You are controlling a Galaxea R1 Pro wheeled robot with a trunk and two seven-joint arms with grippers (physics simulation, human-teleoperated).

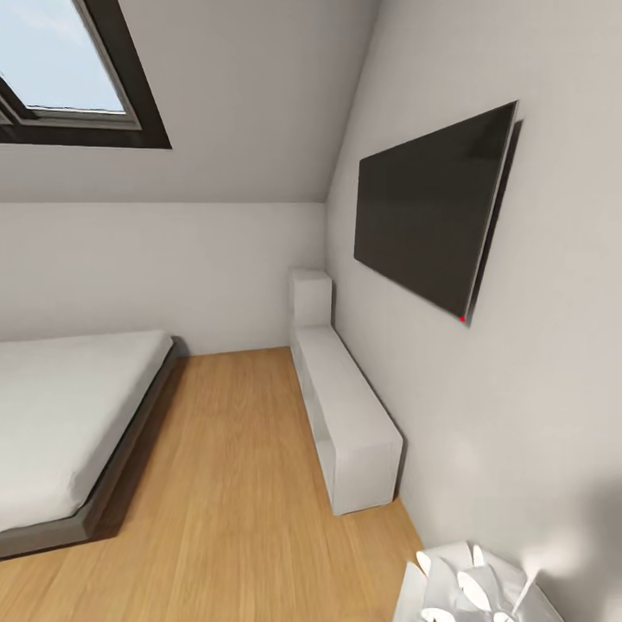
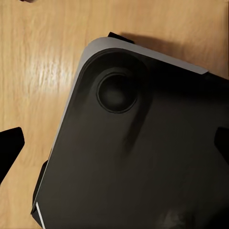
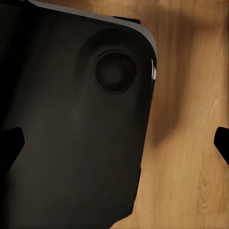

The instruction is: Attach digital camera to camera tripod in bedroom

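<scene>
Head view is taking in the bedroom (image 1: 233, 466): light wood floor running down the middle, a grey-framed bed (image 1: 78, 432) with a white mattress lying along the left, and a skylight window (image 1: 78, 78) set into the sloped ceiling at upper left. On the right wall a flat black television (image 1: 432, 212) is hanging, a tiny red light glowing at its lower corner. Below it a long low white cabinet (image 1: 350, 415) is sitting against that wall, with a taller white block at its far end, in the corner; its floor-facing side is showing an open compartment, and I cannot tell what, if anything, is lying inside. At the bottom right edge a white angular object (image 1: 471, 583) is poking in, too cropped to name.

Left wrist view is looking down onto the robot's dark base (image 2: 138, 152), a rounded black panel with a circular recess, wood floor showing beyond it. The left gripper (image 2: 117, 143) is showing its two dark fingertips at opposite edges, spread wide apart and holding nothing.

Right wrist view is giving much the same: the black base panel beneath, floor beside it, and the right gripper (image 3: 117, 145) with its fingers spread wide, nothing between them.
</scene>
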